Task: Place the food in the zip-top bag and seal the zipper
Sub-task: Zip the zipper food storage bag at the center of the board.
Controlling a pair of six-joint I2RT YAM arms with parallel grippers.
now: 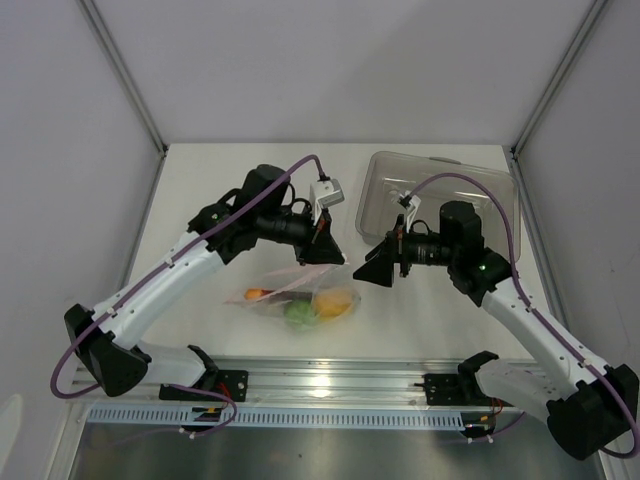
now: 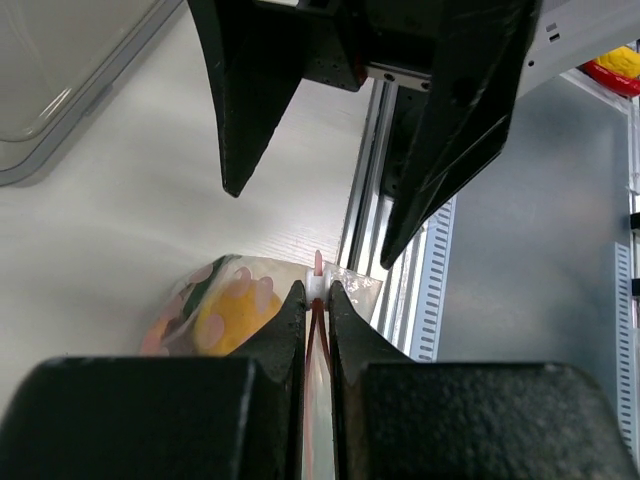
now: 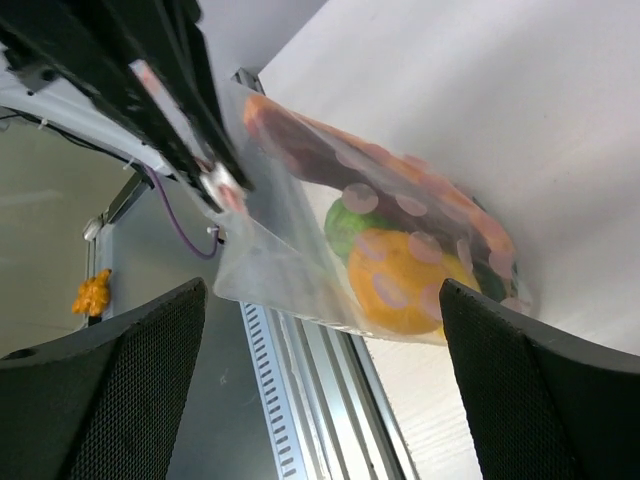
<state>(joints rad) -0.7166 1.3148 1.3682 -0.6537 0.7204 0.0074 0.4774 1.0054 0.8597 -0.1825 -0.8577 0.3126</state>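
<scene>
table first: the clear tray sits far right. the zip-top bag lies in the middle near the rail, and the food looks to be in it already: yellow lemon, lime, brownish meat slice. my left gripper is pinched nearly closed on the zipper, holding up the bag's right end. the strip runs back between its fingers, so i'd guess its long axis goes roughly left-right. my right gripper hangs just right of that pinch with jaws wide apart, holding nothing, and the bag is left of it. so i reckon the left arm does the sealing pull, running leftward along the strip. can't tell how much is already shut.
</scene>
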